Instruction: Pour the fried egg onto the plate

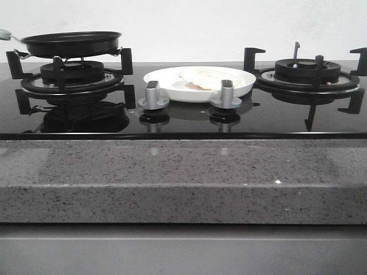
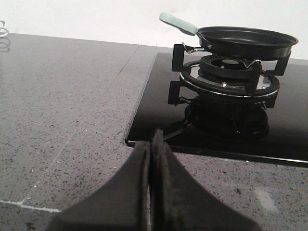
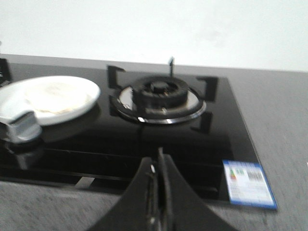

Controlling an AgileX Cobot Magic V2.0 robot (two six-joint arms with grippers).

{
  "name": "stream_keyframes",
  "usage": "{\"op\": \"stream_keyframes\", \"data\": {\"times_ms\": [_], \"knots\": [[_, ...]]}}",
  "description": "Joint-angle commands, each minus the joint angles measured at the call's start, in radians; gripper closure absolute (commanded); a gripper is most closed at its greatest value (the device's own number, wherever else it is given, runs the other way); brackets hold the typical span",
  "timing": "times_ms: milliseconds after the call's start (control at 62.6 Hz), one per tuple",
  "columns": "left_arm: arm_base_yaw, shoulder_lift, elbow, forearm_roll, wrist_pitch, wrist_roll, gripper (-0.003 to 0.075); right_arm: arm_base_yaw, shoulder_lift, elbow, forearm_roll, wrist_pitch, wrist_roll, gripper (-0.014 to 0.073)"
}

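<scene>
In the front view, the fried egg (image 1: 202,78) is seen lying on the white plate (image 1: 243,86) between two burners, behind two silver knobs (image 1: 153,95); the black frying pan (image 1: 71,43) sits on the left burner. In the left wrist view, the left gripper (image 2: 151,159) is pressed closed, empty, over the granite counter (image 2: 62,106). In the right wrist view, the right gripper (image 3: 159,175) is likewise closed on nothing. The pour looks finished; both arms are best kept clear.

Pan (image 1: 71,43) black, handle (image 2: 178,22) mint green. Plate (image 1: 241,85) glossy white; egg (image 1: 202,77) cream-white. Hob glass (image 1: 275,117) glossy black, burners (image 1: 307,71) black with chrome rings, knobs (image 1: 152,94) silver. Worktop (image 1: 183,172) grey speckled. Sticker (image 3: 249,183) blue-edged white. Claws (image 2: 153,192) black.
</scene>
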Motion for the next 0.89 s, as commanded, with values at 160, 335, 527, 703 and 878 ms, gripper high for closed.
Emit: {"op": "stream_keyframes", "data": {"times_ms": [160, 335, 527, 703, 878], "knots": [[0.000, -0.017, 0.004, -0.008, -0.092, -0.006, 0.0741, -0.029, -0.151, 0.138, -0.013, -0.026, 0.041, 0.0701], [0.000, -0.017, 0.004, -0.008, -0.092, -0.006, 0.0741, -0.029, -0.159, 0.149, -0.012, -0.020, 0.042, 0.0701], [0.000, -0.017, 0.004, -0.008, -0.092, -0.006, 0.0741, -0.029, -0.159, 0.149, -0.012, -0.020, 0.042, 0.0701], [0.000, -0.017, 0.004, -0.008, -0.092, -0.006, 0.0741, -0.029, -0.158, 0.149, -0.012, -0.018, 0.042, 0.0701], [0.000, -0.017, 0.004, -0.008, -0.092, -0.006, 0.0741, -0.029, -0.158, 0.149, -0.012, -0.018, 0.042, 0.0701]]}}
